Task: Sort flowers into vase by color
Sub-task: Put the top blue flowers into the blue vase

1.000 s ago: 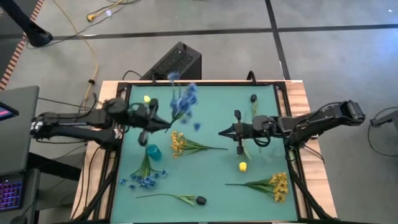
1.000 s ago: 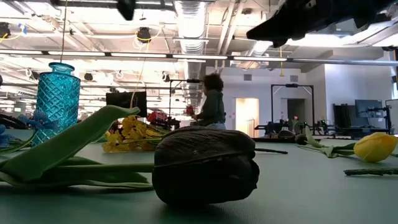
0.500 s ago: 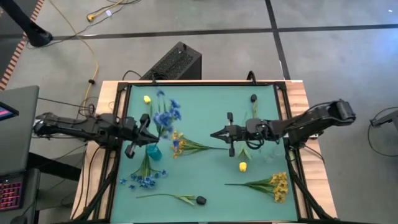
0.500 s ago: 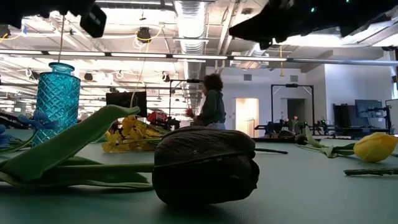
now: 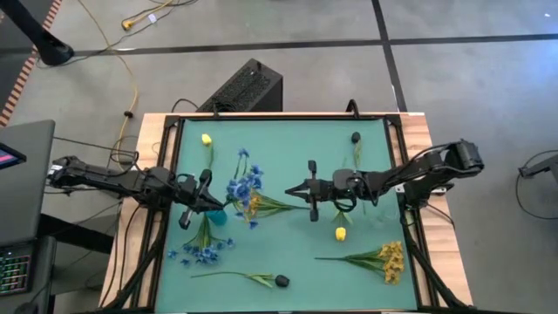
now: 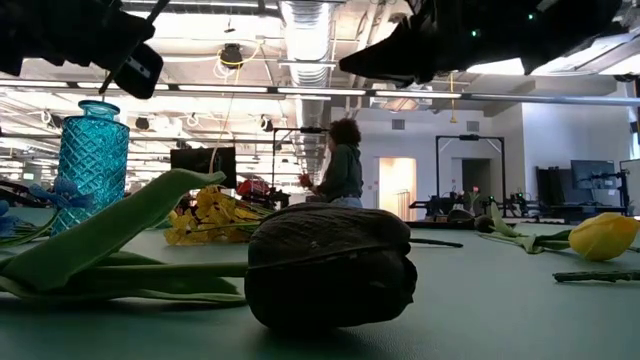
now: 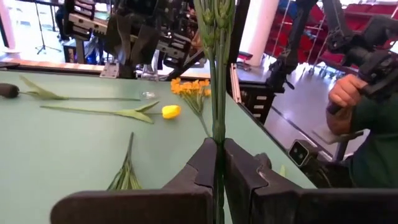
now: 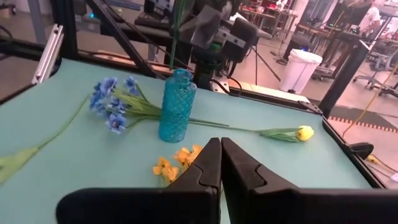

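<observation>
My left gripper (image 5: 212,202) is shut on a blue flower sprig whose blossoms (image 5: 245,185) stand above it. It hovers over the blue glass vase (image 5: 216,215) (image 8: 176,104). In the right wrist view the stem (image 8: 176,43) runs down to the vase's mouth; whether it is inside, I cannot tell. My right gripper (image 5: 289,188) is shut and empty above the table's middle. Lying flat on the green table are yellow-orange clusters (image 5: 251,202) (image 5: 389,260), a blue cluster (image 5: 200,251), yellow buds (image 5: 207,139) (image 5: 340,233) and dark buds (image 5: 356,137) (image 5: 281,281). My left gripper pinches the sprig's thin green stem (image 7: 217,127) between its two fingers. The fingers lie level, coming from the table's left, across the stem. The sprig stands roughly upright and clear of the table, blossoms above the fingers and the stem's lower part hanging below them.
A raised black frame (image 5: 394,166) borders the green table. In the low view a dark bud (image 6: 330,265) lies close in front. People stand in the room beyond the table.
My left gripper has come down and back toward the table's left and near side with the blue sprig, ending over the vase. The blossoms have sunk with it. My right gripper, still shut, has gone toward the table's left.
</observation>
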`<action>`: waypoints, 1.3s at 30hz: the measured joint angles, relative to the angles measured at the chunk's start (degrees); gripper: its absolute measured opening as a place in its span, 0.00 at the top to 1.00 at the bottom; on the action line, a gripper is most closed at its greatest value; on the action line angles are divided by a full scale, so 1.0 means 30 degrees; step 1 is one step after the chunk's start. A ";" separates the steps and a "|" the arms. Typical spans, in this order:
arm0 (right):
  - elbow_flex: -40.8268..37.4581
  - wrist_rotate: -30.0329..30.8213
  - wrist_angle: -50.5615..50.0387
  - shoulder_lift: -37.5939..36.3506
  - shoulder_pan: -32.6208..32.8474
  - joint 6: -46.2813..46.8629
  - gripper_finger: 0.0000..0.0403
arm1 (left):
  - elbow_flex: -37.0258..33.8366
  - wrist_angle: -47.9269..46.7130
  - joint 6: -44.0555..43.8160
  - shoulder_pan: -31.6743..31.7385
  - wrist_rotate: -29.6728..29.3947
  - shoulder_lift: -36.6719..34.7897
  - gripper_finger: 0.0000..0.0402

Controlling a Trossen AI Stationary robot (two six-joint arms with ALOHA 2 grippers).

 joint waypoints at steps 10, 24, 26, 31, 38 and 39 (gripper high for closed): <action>0.0552 -0.0058 0.0065 0.0418 -0.0022 -0.0360 0.92 | 0.0363 -0.2259 0.0780 0.0000 -0.0052 -0.1687 1.00; 0.0537 -0.0058 0.0159 0.0419 -0.0131 -0.0361 0.92 | 0.0197 -0.3924 0.1693 0.0007 -0.1659 -0.3298 1.00; 0.0537 -0.0058 0.0166 0.0419 -0.0124 -0.0361 0.92 | -0.0217 -0.3500 0.1554 0.0007 -0.1668 -0.3350 1.00; 0.0537 -0.0056 0.0164 0.0419 -0.0131 -0.0361 0.92 | -0.0964 -0.3233 0.0894 0.0007 -0.1668 -0.3337 1.00; 0.0728 -0.1721 0.1307 0.0419 -0.0124 -0.0346 0.92 | -0.1100 -0.3248 0.0526 0.0007 -0.1574 -0.3337 1.00; 0.0959 -0.1990 0.1425 0.0503 -0.0124 -0.0348 0.92 | -0.1100 -0.3248 0.0569 0.0007 -0.1574 -0.3337 1.00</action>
